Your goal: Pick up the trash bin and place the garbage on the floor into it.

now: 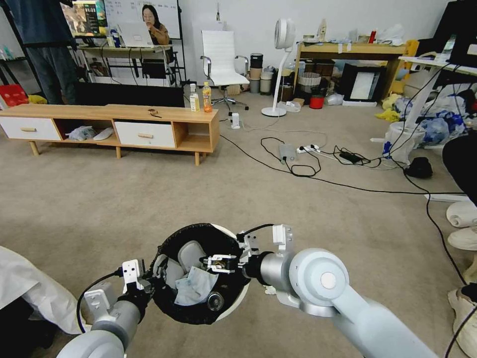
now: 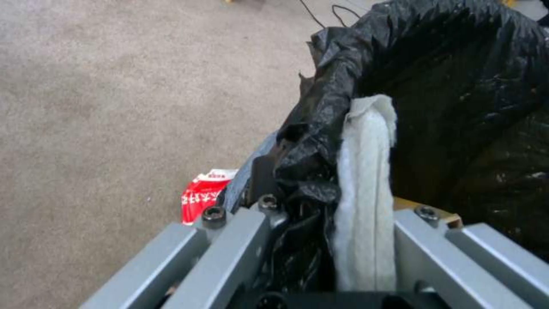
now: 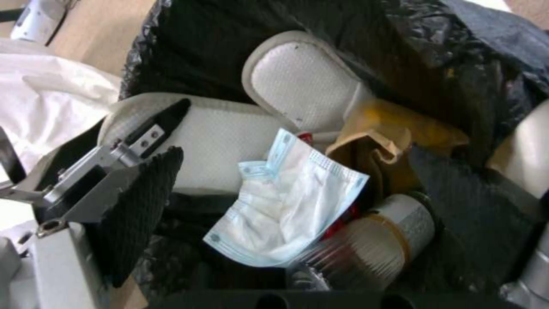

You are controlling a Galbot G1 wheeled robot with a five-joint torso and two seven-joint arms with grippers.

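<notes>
Head view: trash bin [image 1: 233, 303] held up over the carpet [image 1: 124, 199], left gripper [image 1: 155, 278] clamped on its near-left rim; right gripper [image 1: 218, 262] hangs over the bin mouth, fingers parted, holding nothing.

Left wrist view: jaws pinch black liner [image 2: 320, 128] and a white slipper edge [image 2: 366, 180]; red-white wrapper [image 2: 203, 195] lies on carpet below.

Right wrist view: inside sit slippers [image 3: 297, 81], face mask [image 3: 286, 201], brown paper [image 3: 372, 146], a clear cup [image 3: 366, 244].

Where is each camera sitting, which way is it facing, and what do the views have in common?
Head view: looks forward and down at the floor; both arms show, left gripper and right gripper at the trash bin.
Left wrist view: faces the bin's bagged rim; gripper frame shows.
Right wrist view: looks down into the bin; fingers show.
All share the bin.
</notes>
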